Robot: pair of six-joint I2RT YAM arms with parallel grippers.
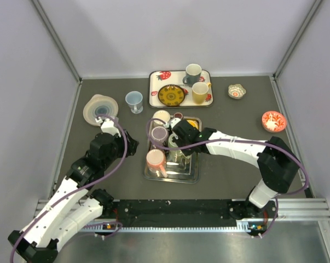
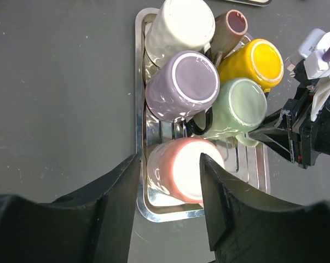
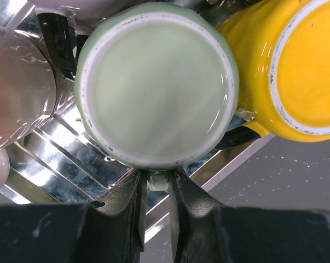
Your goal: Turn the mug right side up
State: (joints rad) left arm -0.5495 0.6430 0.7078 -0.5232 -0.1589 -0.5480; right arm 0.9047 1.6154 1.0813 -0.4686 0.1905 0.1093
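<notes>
A metal tray [image 1: 171, 177] holds several mugs, all bottom up. Among them the green mug [image 3: 156, 82] sits at the tray's right side, base towards the right wrist camera. My right gripper [image 3: 156, 213] is shut on its handle [image 3: 158, 181], which is pinched between both fingers. From the left wrist view, that gripper [image 2: 263, 134] reaches in from the right beside the green mug [image 2: 240, 108]. My left gripper [image 2: 170, 186] hangs open above the table to the left of the tray, with the pink mug [image 2: 178, 170] showing between its fingers, untouched.
Around the green mug stand a purple mug [image 2: 184, 85], white mug [image 2: 181, 24], brown mug [image 2: 230, 27] and yellow mug [image 2: 255, 63]. At the back, a strawberry tray [image 1: 155, 87] carries two mugs and a plate. Elsewhere stand a blue cup [image 1: 134, 101], stacked bowls [image 1: 100, 108] and a red bowl [image 1: 273, 120].
</notes>
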